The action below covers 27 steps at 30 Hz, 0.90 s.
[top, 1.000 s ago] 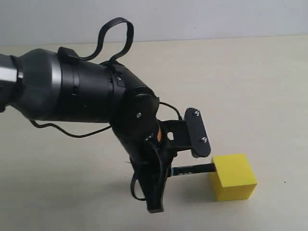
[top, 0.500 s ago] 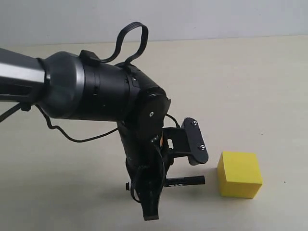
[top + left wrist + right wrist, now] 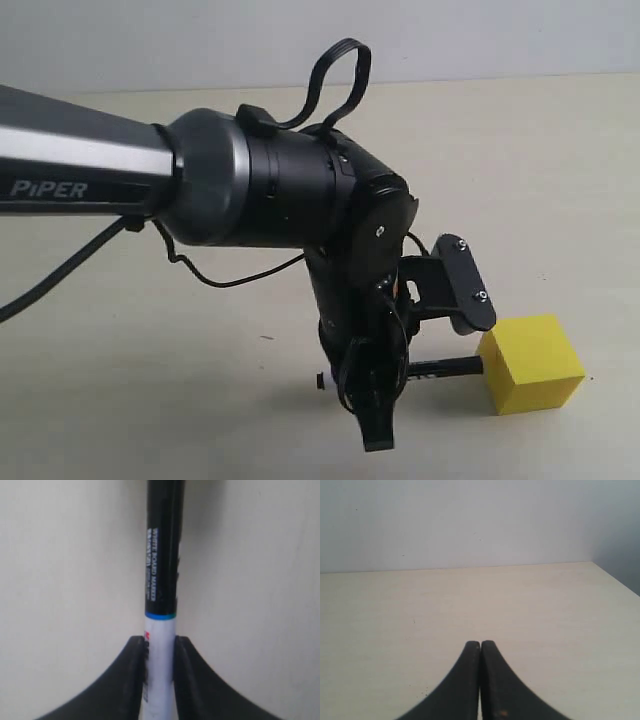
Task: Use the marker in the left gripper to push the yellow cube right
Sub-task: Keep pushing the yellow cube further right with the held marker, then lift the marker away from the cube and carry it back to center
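Black jaws of the left gripper (image 3: 420,365) are clamped on the marker (image 3: 445,367), whose black end is seen touching the yellow cube (image 3: 530,362), well short of the tabletop's (image 3: 560,150) far edge. The right gripper (image 3: 480,647) is pressed together, empty.

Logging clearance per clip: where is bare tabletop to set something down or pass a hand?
Free: the table between the yellow cube and the wall, and the front-left patch below the PIPER arm. Crowded: front right, where the left gripper holds the marker at the cube.
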Motion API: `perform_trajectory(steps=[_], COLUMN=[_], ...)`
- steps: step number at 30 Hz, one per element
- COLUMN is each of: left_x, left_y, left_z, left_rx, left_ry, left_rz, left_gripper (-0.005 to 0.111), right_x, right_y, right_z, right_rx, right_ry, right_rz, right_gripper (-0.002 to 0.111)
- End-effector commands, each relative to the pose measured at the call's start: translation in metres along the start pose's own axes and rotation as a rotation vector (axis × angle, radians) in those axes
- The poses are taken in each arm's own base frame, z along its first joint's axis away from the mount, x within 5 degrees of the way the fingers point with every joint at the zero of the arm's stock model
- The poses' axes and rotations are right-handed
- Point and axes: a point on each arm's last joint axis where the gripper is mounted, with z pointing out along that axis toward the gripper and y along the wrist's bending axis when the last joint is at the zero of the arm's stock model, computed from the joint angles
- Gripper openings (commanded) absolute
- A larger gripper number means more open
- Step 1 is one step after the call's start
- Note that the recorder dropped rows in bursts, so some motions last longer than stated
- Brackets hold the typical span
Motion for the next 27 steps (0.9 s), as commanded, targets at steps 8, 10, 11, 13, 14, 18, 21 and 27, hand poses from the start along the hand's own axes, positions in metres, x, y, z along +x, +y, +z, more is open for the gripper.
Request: perform_trajectory(steps=[8,10,11,13,14,18,21,27], left_x=[-0.009,-0.012,-0.013,-0.012,-0.011,-0.003,0.003,0.026], left_y=[0.007,0.008,0.008,0.008,0.007,0.008,0.017,0.055], left_z=[-0.001,-0.002,-0.002,-0.002,-0.002,-0.001,-0.004,-0.029], left_rx=[-0.058,-0.071,-0.072,-0.067,-0.059,-0.048,-0.068,-0.122], left_ry=[-0.101,-0.139,-0.141,-0.132,-0.118,-0.048,-0.028,-0.079], left_rz=[-0.030,-0.036,-0.036,-0.035,-0.035,-0.045,-0.157,-0.551], left_gripper=[0.000,0.000,0.000,0.000,0.000,0.000,0.000,0.000], right_x=[0.001,0.001,0.001,0.001,0.001,0.001,0.001,0.001], right_y=[0.000,0.000,0.000,0.000,0.000,0.000,0.000,0.000], right_z=[0.000,0.000,0.000,0.000,0.000,0.000,0.000,0.000], right_rx=[0.005,0.005,0.005,0.005,0.005,0.005,0.005,0.005], right_ry=[-0.005,-0.005,-0.005,-0.005,-0.005,-0.005,-0.005,-0.005], right_rz=[-0.003,-0.003,-0.003,-0.003,-0.003,-0.003,-0.003,-0.003], right_gripper=[0.000,0.000,0.000,0.000,0.000,0.000,0.000,0.000])
